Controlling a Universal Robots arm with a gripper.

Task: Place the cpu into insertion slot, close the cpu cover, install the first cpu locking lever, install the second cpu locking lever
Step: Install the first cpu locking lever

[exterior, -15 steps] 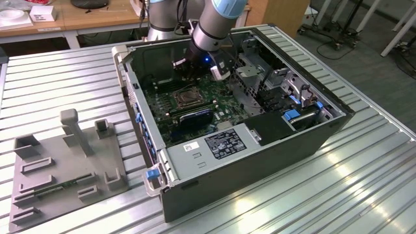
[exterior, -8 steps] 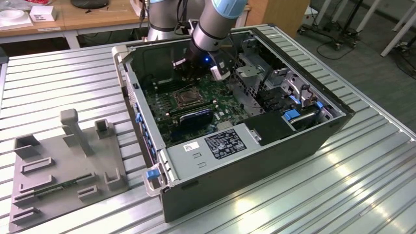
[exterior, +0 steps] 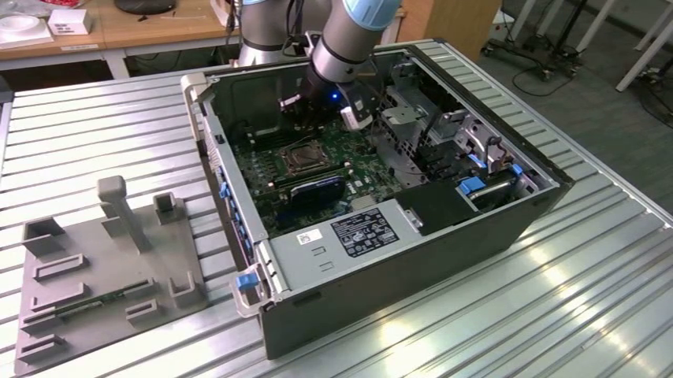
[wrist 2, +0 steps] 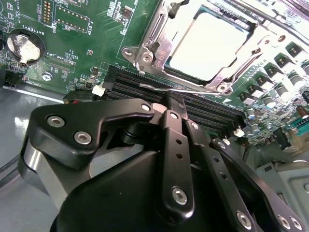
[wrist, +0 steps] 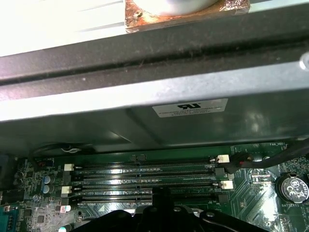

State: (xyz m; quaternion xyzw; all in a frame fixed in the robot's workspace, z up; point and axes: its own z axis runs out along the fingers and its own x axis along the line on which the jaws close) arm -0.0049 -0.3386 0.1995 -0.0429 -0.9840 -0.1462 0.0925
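Hand (wrist 2: 172,102), black, lower centre of the second wrist view, poised over memory slots (wrist 2: 140,82); it is clenched on nothing. Beyond it, upper right, we list cpu (wrist 2: 212,43) seated in insertion slot (exterior: 301,157), cpu cover (wrist 2: 155,38) lying down around it, on green circuit board (wrist 2: 87,43).

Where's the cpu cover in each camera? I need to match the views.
Exterior view: cpu cover mid-board inside the open case.
Second wrist view: cpu cover directly beyond the memory slots.
First wrist view: faces memory slots and a grey metal wall.
Shared landmark: coin battery, in both wrist views.
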